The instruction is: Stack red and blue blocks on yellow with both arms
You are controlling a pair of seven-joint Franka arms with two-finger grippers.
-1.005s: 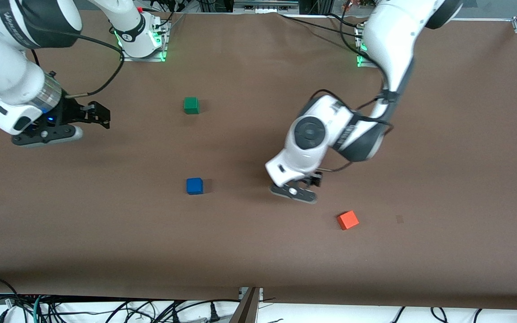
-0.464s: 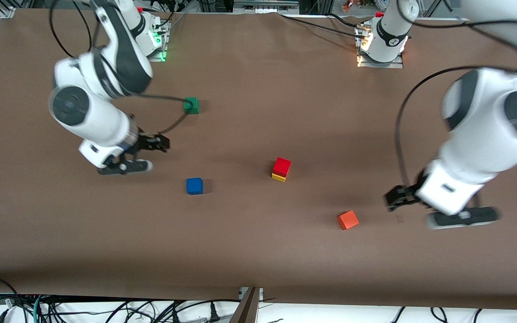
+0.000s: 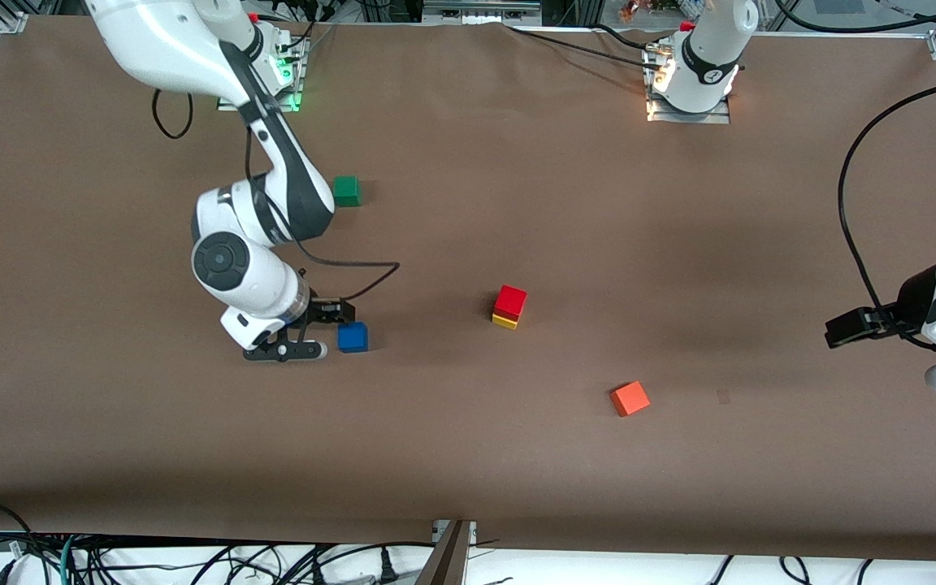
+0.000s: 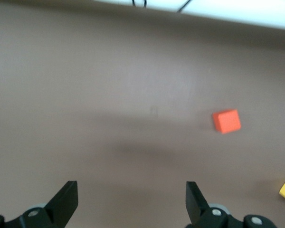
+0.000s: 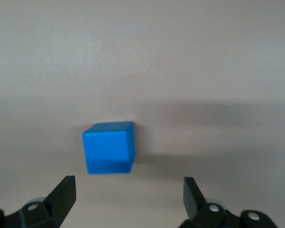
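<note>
Small matte royal-blue cube (image 3: 353,336) sits flat on the brown table (image 3: 468,455), alone, well apart from the half-built stack toward the left arm's end: deep red matte cube (image 3: 510,301) squarely on the bright yellow matte cube (image 3: 504,322). Right gripper (image 3: 330,318) still well above the table, a little to the side of the blue cube on the right arm's side; jaws spread wide and holding nothing. In the right wrist view the blue cube (image 5: 109,147) lies ahead of the fingertips, not yet between them, and off-centre toward one finger. Step in hand, as I judge it: pick the blue cube. To do it well, centre the jaws over the cube first, square them to two parallel faces (it looks slightly turned), then descend so the fingers straddle it without nudging, and close low on the sides. Left gripper (image 3: 848,331) waits over bare table at its own end, jaws wide apart and empty. Light orange cube (image 3: 630,398) and green cube (image 3: 346,191) lie clear of the route.
</note>
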